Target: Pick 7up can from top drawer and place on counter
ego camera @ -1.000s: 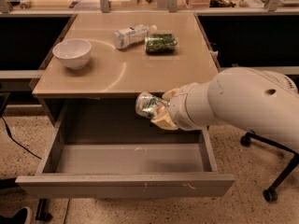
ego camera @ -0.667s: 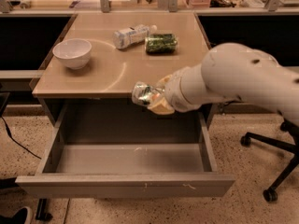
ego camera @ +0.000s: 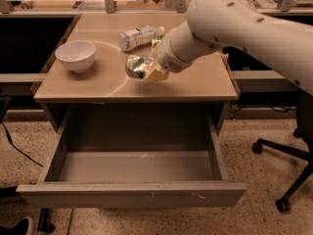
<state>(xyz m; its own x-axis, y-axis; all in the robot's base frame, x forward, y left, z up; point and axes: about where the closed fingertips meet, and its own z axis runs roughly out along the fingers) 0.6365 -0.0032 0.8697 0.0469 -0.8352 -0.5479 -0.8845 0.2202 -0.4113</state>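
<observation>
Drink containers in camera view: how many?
2. The 7up can is in the gripper, jaws shut on it, at the middle of the counter; the clear plastic bottle lies on its side farther back. The arm may hide more.

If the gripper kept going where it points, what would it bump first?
Probably the counter, in front of the white bowl. The gripper holds the 7up can above the counter; depth is unclear.

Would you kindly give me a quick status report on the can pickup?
Tool over the counter, shut on the 7up can. Can out of the open top drawer, not yet released. White bowl and plastic bottle nearby, apart from it.
</observation>
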